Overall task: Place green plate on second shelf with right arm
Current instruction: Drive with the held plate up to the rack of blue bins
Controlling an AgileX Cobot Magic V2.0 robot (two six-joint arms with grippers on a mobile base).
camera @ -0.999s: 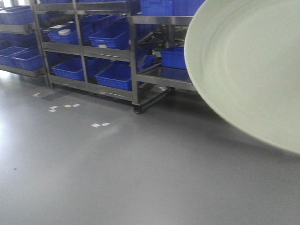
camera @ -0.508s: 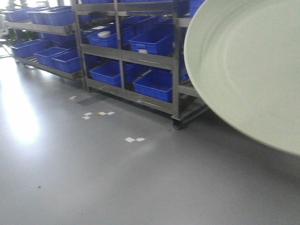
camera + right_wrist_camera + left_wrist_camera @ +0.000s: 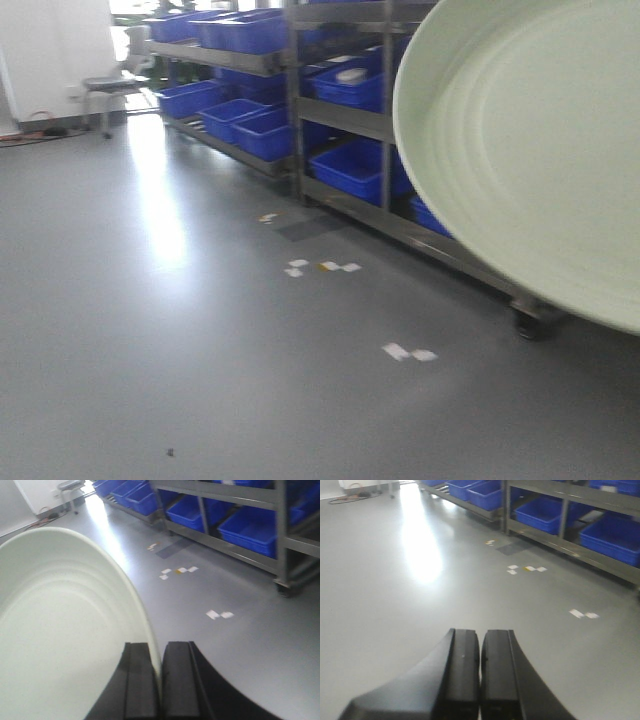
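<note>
My right claw (image 3: 161,654) is clamped on the rim of the large round pale green matte plate (image 3: 60,630), held in the air over the smooth grey floor (image 3: 200,350) and not on any shelf. In the front view the plate is cut off at the right border and hides part of the steel rack (image 3: 340,112) of blue plastic bins (image 3: 352,165). My left claw (image 3: 480,642) is pressed together on nothing. A small white thing (image 3: 352,75) in one bin is too blurred to name.
</note>
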